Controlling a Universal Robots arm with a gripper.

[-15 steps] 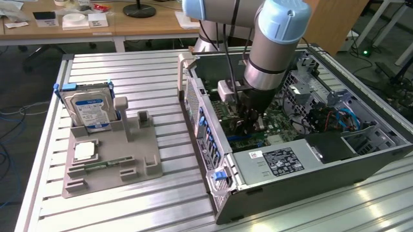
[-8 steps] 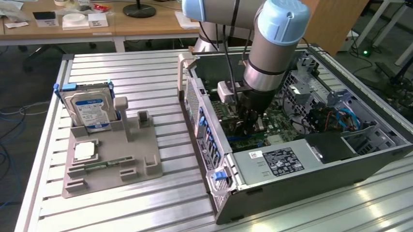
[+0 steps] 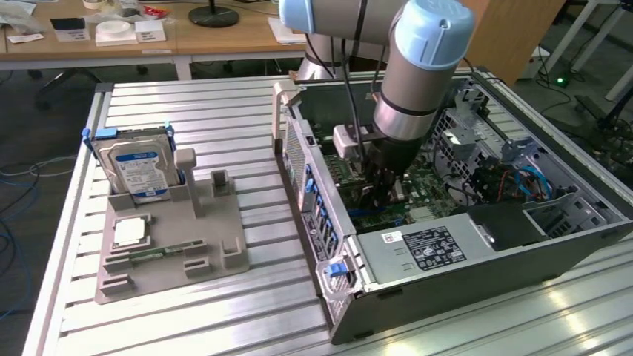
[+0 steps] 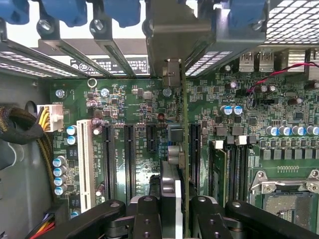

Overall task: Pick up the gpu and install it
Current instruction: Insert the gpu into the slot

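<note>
1. In the wrist view, the gripper (image 4: 175, 211) is clamped on the gpu (image 4: 182, 149), which is seen edge-on and upright between the fingers (image 4: 147, 214).
2. The card stands over the motherboard (image 4: 134, 107), among its black expansion slots (image 4: 129, 159).
3. In the exterior view, the arm (image 3: 416, 81) reaches down into the open computer case (image 3: 475, 245).
4. On the exterior view's left, a hard drive (image 3: 138, 170) stands in a grey holder (image 3: 168, 252).

Slatted table (image 3: 218, 111), holder tray (image 3: 213, 256), computer case (image 3: 475, 278)
</note>
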